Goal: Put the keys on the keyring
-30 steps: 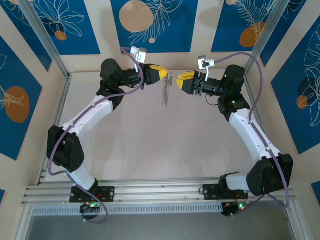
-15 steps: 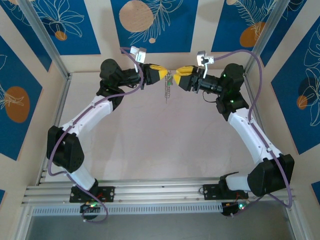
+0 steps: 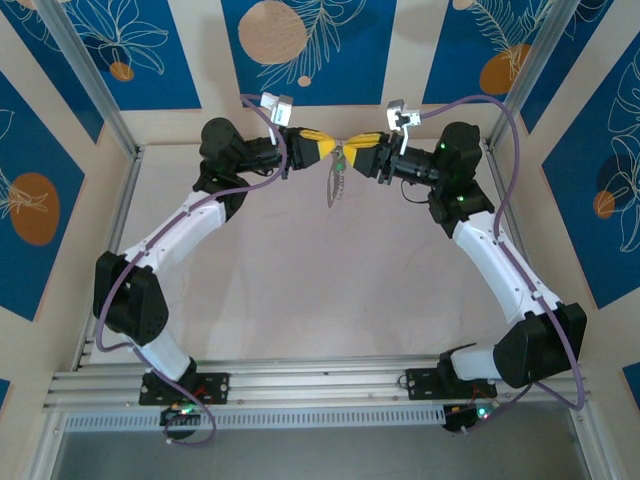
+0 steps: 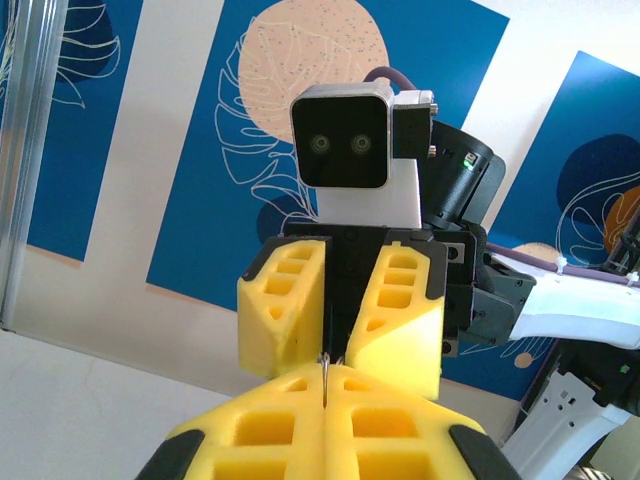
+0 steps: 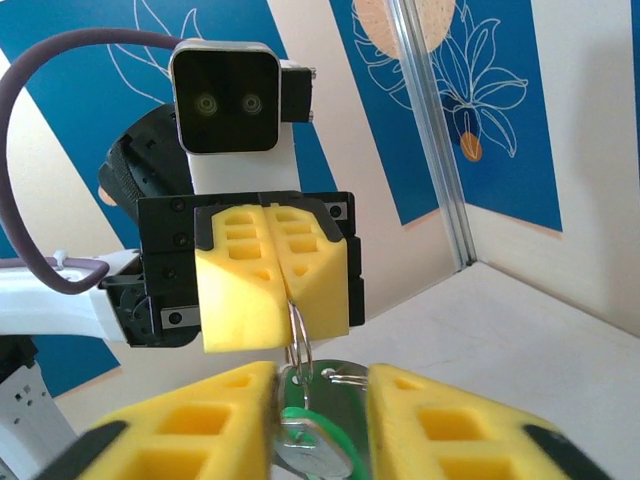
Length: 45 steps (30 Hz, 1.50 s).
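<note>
Blue wall panels [image 3: 300, 50] printed with pale leaves are enclosing the pale table [image 3: 300, 280] above which I am working both arms. I am keeping the left gripper [image 3: 325, 148] pressed together on the keyring [image 5: 297, 338], whose thin metal edge is showing between its yellow pads in the left wrist view [image 4: 323, 365]. The keys [image 3: 333, 185] are hanging in a string below the point where the two grippers are meeting, well clear of the table. I am bringing the right gripper [image 3: 358, 152] tip to tip with the left; in its own view its fingers are standing either side of a silvery key and the green piece [image 5: 330, 405], just under the ring. I cannot tell whether they are already pinching these or only flanking them. I judge the step in hand to be taking hold of one key beside the ring in order to thread it on. The next move is calling for a firm pinch on that key, then a small, well-aligned push of its hole along the ring while the left side is holding steady. Compared with a second ago, the gap between the two grippers is gone and the right fingers are standing closer together.
</note>
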Each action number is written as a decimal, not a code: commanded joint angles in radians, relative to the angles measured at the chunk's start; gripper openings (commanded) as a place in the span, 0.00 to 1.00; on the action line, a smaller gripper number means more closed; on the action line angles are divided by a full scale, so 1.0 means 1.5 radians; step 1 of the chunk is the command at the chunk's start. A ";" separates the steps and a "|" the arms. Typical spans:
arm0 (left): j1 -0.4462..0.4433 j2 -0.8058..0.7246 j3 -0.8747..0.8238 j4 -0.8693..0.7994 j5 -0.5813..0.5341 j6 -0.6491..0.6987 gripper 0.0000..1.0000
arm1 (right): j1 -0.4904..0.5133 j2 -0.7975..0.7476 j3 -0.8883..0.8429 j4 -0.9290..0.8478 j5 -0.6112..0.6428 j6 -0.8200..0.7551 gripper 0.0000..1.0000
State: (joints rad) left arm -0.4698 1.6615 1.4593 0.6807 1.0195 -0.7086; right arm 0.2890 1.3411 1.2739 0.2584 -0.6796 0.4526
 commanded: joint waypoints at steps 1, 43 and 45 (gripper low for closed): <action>-0.005 -0.022 0.009 0.031 -0.003 -0.005 0.00 | 0.004 -0.003 -0.001 -0.021 0.009 -0.021 0.22; -0.018 -0.023 0.000 0.035 -0.022 0.003 0.00 | -0.005 -0.122 -0.061 -0.010 0.017 -0.016 0.46; -0.019 -0.022 0.000 0.038 -0.022 0.003 0.00 | -0.024 -0.126 -0.065 0.009 0.020 0.008 0.46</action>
State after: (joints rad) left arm -0.4892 1.6611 1.4582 0.6815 0.9932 -0.7052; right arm 0.2813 1.1713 1.1961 0.2241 -0.6361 0.4137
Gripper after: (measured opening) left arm 0.047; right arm 0.463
